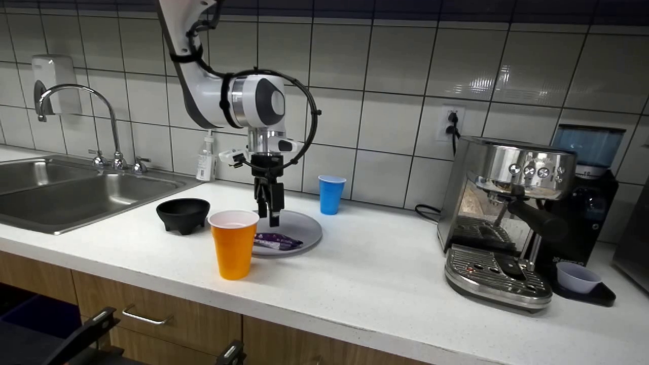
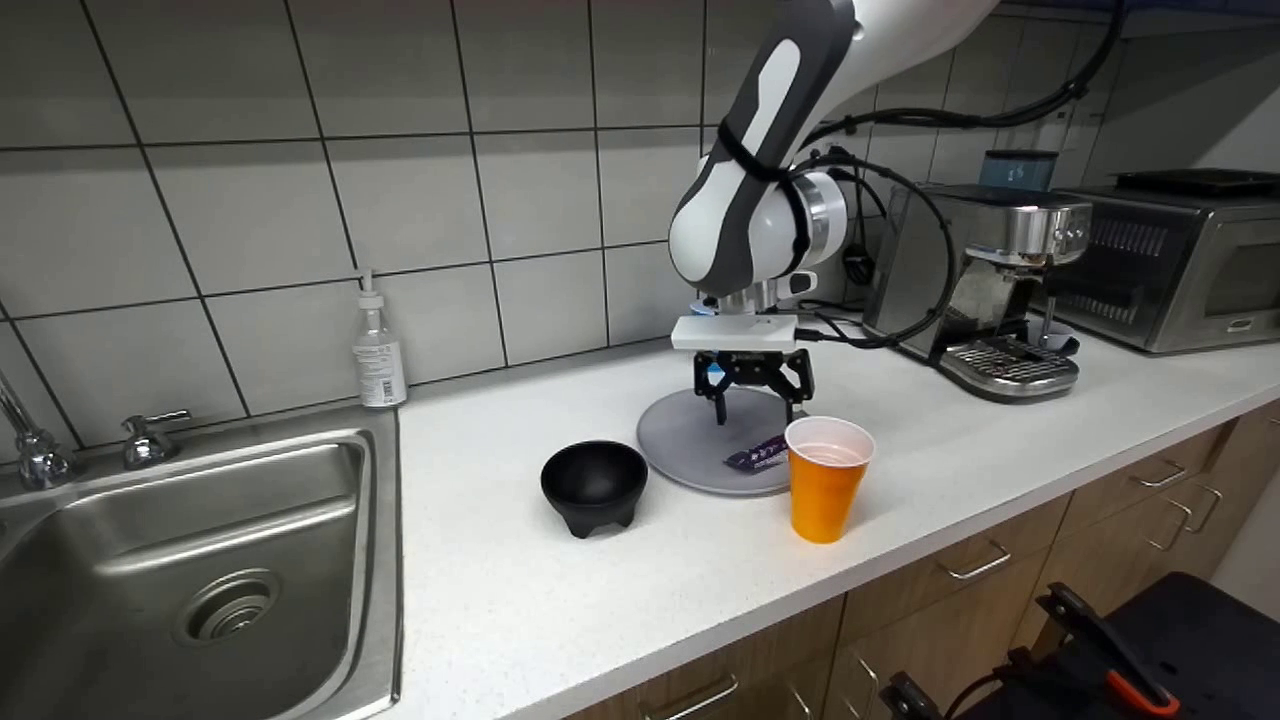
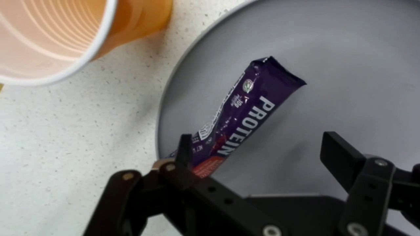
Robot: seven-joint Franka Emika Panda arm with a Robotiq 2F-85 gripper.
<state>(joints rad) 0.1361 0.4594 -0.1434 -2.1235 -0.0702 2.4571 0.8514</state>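
Over grey plate (image 2: 690, 440) on white bench (image 2: 480, 560): end effector (image 2: 755, 419) spread wide, nothing pinched. Nearest obj. = purple protein bar (image 3: 242, 118), flat on plate, toward the orange cup (image 1: 234, 248) side. Key relation, per wrist view: bar's middle sits up & a bit left of the finger-gap centre; lower end passes behind view-left finger (image 3: 184, 149), so that tip is mostly hidden & contact can't be told. Upper end shows fully, pointing inward over plate. Long axis diag., lower L to upper R, whereas the line btwn fingers runs approx. side to side, so bar lies oblique to it, neither squarely across nor along. View-right finger (image 3: 339, 154) stands over plate surface, well apart from bar. Both exterior views agree: bar is offset to bench's front-edge side of the end effector, not centred below; ht. gap hard to judge. Only one arm (image 1: 197, 96), so nearer-arm Q doesn't arise. Orange cup upright near plate rim, same side as bar; black bowl (image 2: 594, 490) just beside plate, further from bar than cup is; blue cup (image 1: 332, 195) back by tiled wall (image 1: 385, 66), beyond plate. Judged: angle & offset both count.
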